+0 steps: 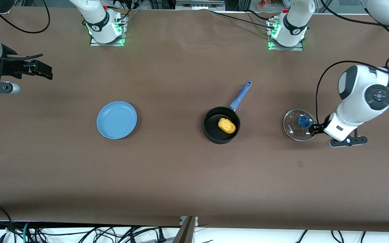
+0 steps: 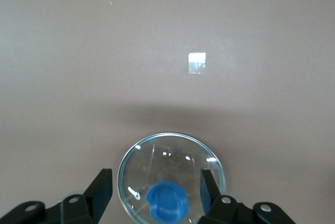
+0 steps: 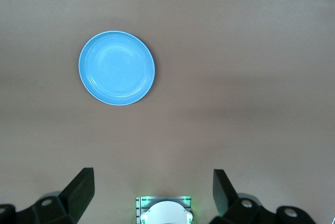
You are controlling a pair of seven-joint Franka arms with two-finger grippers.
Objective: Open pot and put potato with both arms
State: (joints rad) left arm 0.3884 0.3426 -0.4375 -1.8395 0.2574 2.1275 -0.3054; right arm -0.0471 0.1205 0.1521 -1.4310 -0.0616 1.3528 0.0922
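Nearby: potato (image 1: 227, 125) in pot (image 1: 222, 130); plate (image 1: 117, 119) apart. Left hand (image 2: 157, 186) spread over lid (image 1: 299, 124); right hand (image 3: 154, 187) spread, waiting.

One small black saucepan with a blue handle (image 1: 222, 130), one yellow-orange lumpy potato (image 1: 227, 125), one round clear glass lid (image 1: 295, 130), one flat light-blue plate (image 1: 117, 120)

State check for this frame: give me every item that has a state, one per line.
pot: uncovered, upright, potato inside
potato: in the pot
glass lid: off the pot, flat on the table toward the left arm's end
plate: bare
left claw: open, over the lid, knob well below its fingers
right claw: open, holding nothing
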